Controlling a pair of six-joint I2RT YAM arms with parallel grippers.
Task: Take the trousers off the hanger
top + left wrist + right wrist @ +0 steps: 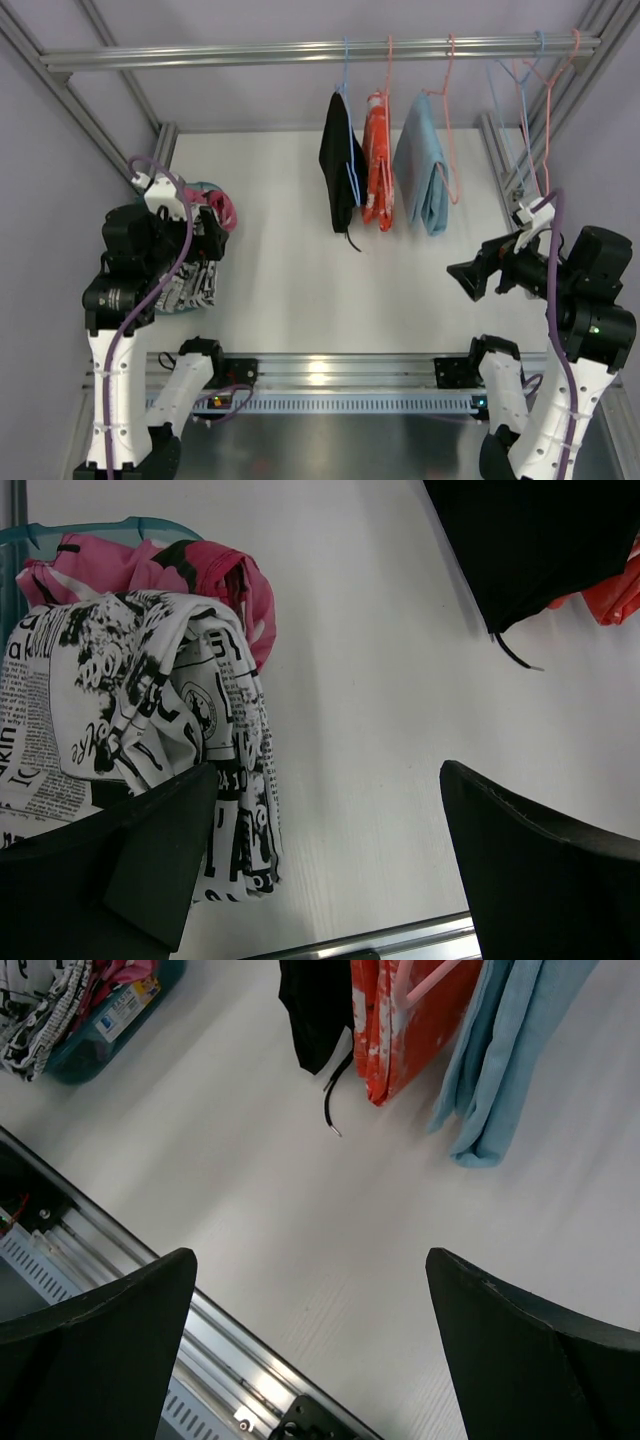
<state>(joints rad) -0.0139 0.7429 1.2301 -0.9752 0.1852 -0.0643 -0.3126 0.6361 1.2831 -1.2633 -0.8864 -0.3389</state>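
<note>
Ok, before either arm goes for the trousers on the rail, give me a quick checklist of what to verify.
1. Left gripper open and empty: ok.
2. Right gripper open and empty: ok.
3. Black trousers and orange trousers hanging from the rail: ok.
4. Nothing between right gripper and the trousers: not ok, blue cloth hangs there.
5. How trousers are fixed to their hangers: cannot tell.
6. Room around the orange trousers: not ok, blue cloth hangs close beside.

Newsprint-pattern cloth — lettering all over, fragments only, none readable; basket label — too small.
</note>
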